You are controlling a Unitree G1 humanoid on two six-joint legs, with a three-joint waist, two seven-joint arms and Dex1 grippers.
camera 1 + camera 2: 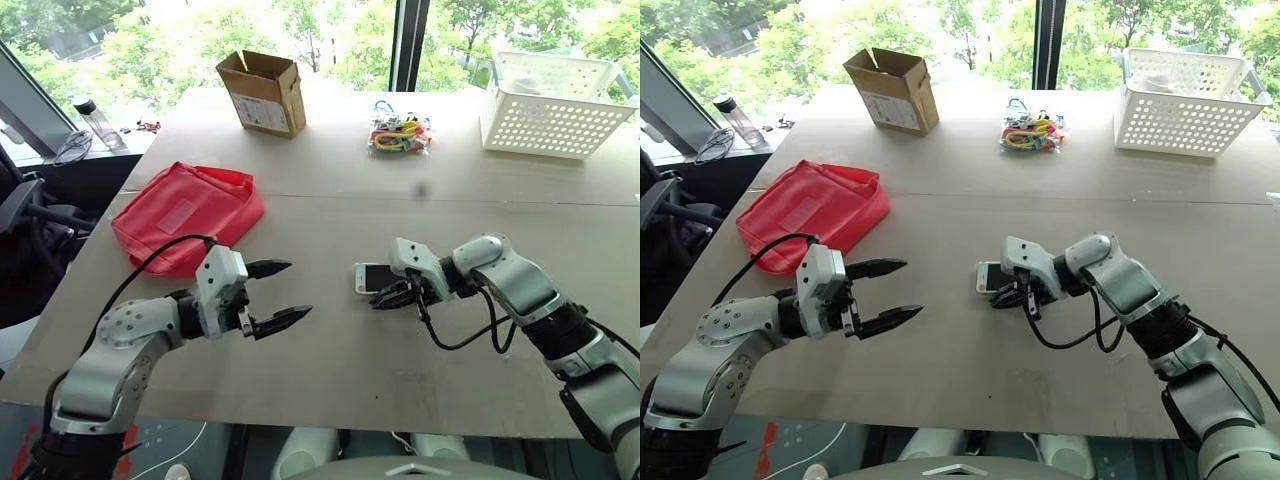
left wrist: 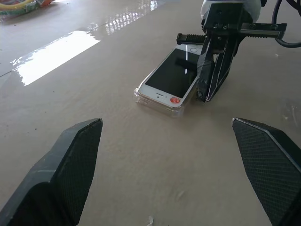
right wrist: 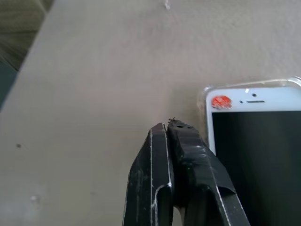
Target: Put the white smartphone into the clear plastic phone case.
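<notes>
The white smartphone (image 2: 173,74) lies screen up on the table, a red sticker at its near end. The rim of the clear plastic phone case (image 2: 158,106) shows around that end and corner, so the phone sits in the case. My right gripper (image 1: 392,296) is shut, empty, and angled down. Its fingertips (image 3: 172,129) stand right beside the phone's long edge near the sticker corner; whether they touch the case I cannot tell. To the left of the phone my left gripper (image 1: 293,290) hovers above the table, open and empty, pointing toward it.
A red pouch (image 1: 187,215) lies at the left behind my left arm. Farther back stand a cardboard box (image 1: 263,92), a bundle of coloured bands (image 1: 400,135) and a white perforated basket (image 1: 555,100). The table's front edge (image 1: 300,415) runs close below both arms.
</notes>
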